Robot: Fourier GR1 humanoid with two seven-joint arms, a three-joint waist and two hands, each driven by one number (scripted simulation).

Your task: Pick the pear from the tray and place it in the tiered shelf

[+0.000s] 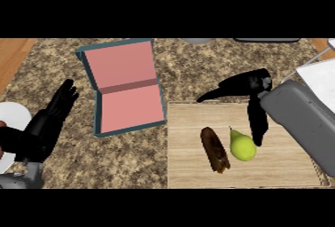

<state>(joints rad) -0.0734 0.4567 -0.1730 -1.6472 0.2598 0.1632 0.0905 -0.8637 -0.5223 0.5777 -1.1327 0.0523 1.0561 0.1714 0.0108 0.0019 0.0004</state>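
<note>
**A:** How is the right hand posed?

**B:** The right hand (252,86) hangs over the far right part of the wooden tray (189,173), open. Its fingers (257,122) run straight toward the near edge, and the thumb (212,94) is spread out to the left. Its grey forearm (301,124) comes in from the right and covers that side of the tray.

**A:** And the pear?

**B:** The pear (242,147) lies on the tray, stem end away from the robot, just left of the fingertips. I cannot tell whether they touch it. A dark brown oblong thing (215,150) lies just beside it on the left, and I cannot make out what it is.

**A:** The left hand?

**B:** The left hand (46,126) rests at the view's left over the speckled tabletop (98,164), open, with its fingers straight and pointing away. Its arm hides part of a white plate (12,117), which the left edge also cuts off.

**A:** The shelf?

**B:** The tiered shelf (127,102), pink inside a teal rim, sits just left of the tray, apart from the pear. From above, the heights of its tiers cannot be told. At the top edge a pale thing (196,41) and a dark thing (265,40) are cut off.
</note>
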